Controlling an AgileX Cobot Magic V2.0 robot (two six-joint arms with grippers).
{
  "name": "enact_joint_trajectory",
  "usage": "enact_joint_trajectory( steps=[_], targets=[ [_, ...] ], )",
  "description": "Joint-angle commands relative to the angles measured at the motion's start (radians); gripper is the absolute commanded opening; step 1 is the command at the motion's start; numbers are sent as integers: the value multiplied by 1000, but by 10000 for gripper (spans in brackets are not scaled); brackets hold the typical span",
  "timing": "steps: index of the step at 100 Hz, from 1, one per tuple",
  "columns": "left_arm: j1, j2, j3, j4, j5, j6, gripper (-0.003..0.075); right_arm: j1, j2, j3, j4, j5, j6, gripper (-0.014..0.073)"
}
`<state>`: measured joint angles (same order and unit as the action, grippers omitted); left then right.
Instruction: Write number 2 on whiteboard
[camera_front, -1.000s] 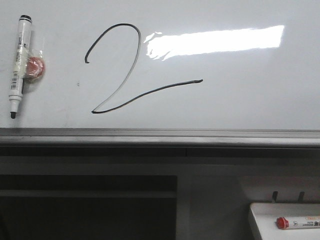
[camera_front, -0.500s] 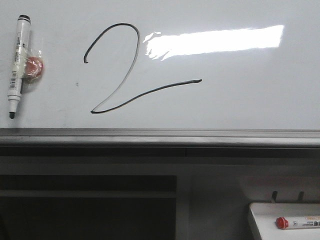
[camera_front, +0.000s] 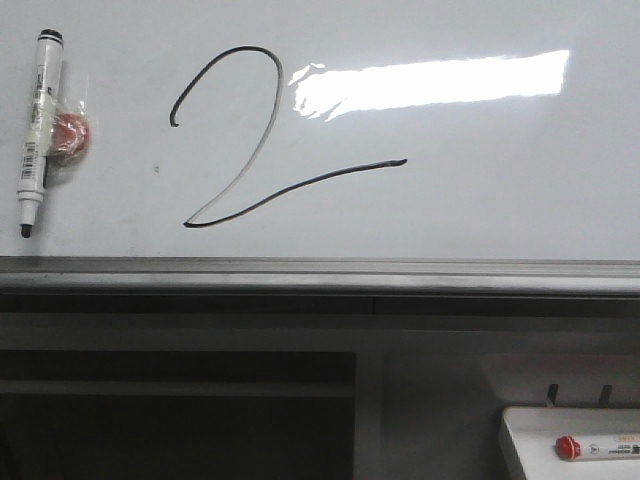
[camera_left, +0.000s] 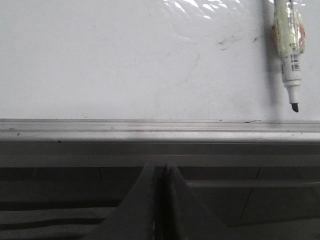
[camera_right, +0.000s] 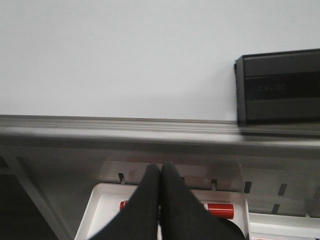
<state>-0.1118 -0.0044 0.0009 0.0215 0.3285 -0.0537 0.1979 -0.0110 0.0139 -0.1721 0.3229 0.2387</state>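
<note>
A hand-drawn black number 2 (camera_front: 255, 140) stands on the glossy whiteboard (camera_front: 480, 200) in the front view. Neither arm shows in that view. In the left wrist view my left gripper (camera_left: 160, 167) is shut with nothing in it, below the board's grey rail (camera_left: 150, 130). In the right wrist view my right gripper (camera_right: 160, 170) is also shut and empty, held over a white tray (camera_right: 107, 200) below the board.
A black-tipped marker (camera_front: 37, 130) is taped to the board's left part beside a round red magnet (camera_front: 70, 133); the same marker (camera_left: 288, 50) shows in the left wrist view. A red-capped marker (camera_front: 595, 446) lies in the white tray (camera_front: 530, 430). A black eraser (camera_right: 277, 92) sits on the board.
Only a slight shift of the front view; the 2, the taped marker and the tray stay as they were.
</note>
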Motion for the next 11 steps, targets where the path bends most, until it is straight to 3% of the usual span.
enact_joint_trajectory(
  steps=[1,11],
  targets=[
    [1,-26,11,-2,-59,-1,-20,-8,-19,25,-17,-27,1,-72],
    [1,-26,11,-2,-59,-1,-20,-8,-19,25,-17,-27,1,-72]
  ],
)
